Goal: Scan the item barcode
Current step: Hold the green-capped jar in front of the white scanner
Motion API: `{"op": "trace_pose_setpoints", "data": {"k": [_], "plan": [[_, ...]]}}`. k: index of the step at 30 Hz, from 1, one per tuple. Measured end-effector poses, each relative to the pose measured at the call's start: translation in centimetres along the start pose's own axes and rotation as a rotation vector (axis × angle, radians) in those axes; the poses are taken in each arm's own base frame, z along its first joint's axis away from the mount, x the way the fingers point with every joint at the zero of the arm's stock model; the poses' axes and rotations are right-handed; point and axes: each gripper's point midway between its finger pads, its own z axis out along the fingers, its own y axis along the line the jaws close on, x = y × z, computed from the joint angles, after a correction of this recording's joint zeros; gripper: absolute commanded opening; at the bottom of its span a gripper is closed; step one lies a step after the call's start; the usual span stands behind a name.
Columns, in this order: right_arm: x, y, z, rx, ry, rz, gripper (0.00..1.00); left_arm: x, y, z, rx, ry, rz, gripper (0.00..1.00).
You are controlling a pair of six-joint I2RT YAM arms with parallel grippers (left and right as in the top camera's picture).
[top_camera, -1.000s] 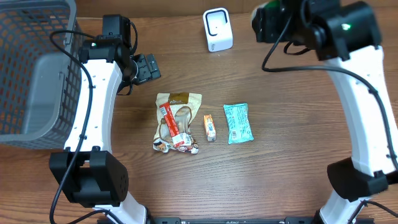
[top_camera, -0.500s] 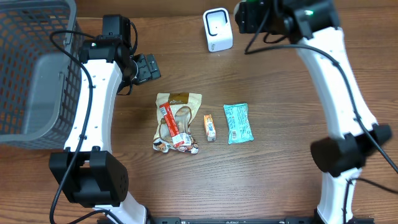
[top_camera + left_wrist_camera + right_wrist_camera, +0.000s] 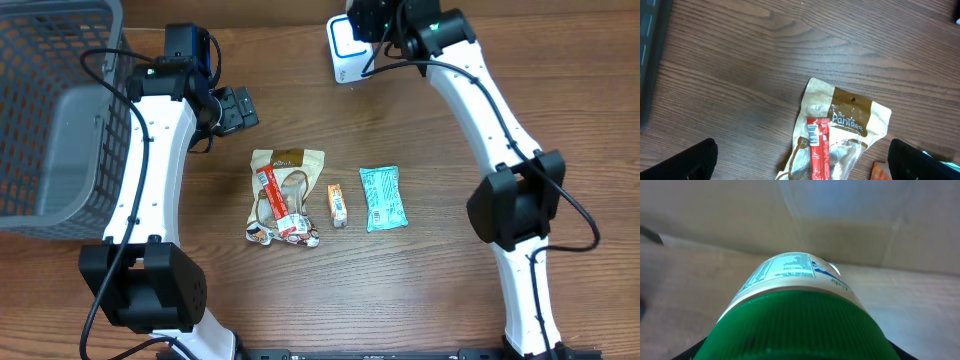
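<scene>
Dark wood table (image 3: 300, 320) — white scanner (image 3: 346, 64), grey basket (image 3: 40, 60).

Jar (image 3: 790, 272) has ribbed plastic lid (image 3: 800, 325); table (image 3: 740, 60) is matt wood

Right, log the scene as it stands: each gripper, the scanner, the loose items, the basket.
left gripper: open, holding nothing, hovering beyond the tan pouch
right gripper: closed on a green-lidded jar, up at the scanner
scanner: white, at the far side
loose items: tan pouch with a red bar lying on it, barcode showing; orange packet; teal packet; side by side in a row
basket: grey mesh, far left
</scene>
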Motion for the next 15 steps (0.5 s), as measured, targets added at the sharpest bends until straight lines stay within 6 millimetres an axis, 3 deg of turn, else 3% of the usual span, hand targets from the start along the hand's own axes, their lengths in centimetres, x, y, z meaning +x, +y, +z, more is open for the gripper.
{"op": "trace_pose_setpoints", "data": {"k": [8,15], "plan": [[-0.8,-0.2,4.5,-0.037,-0.127,0.019,0.04,0.0,0.0,0.0,0.000,0.001,0.000,1.00],[-1.3,-0.2,6.7,-0.068,-0.213,0.062,0.04,0.0,0.0,0.0,0.000,0.000,0.000,1.00]]}}
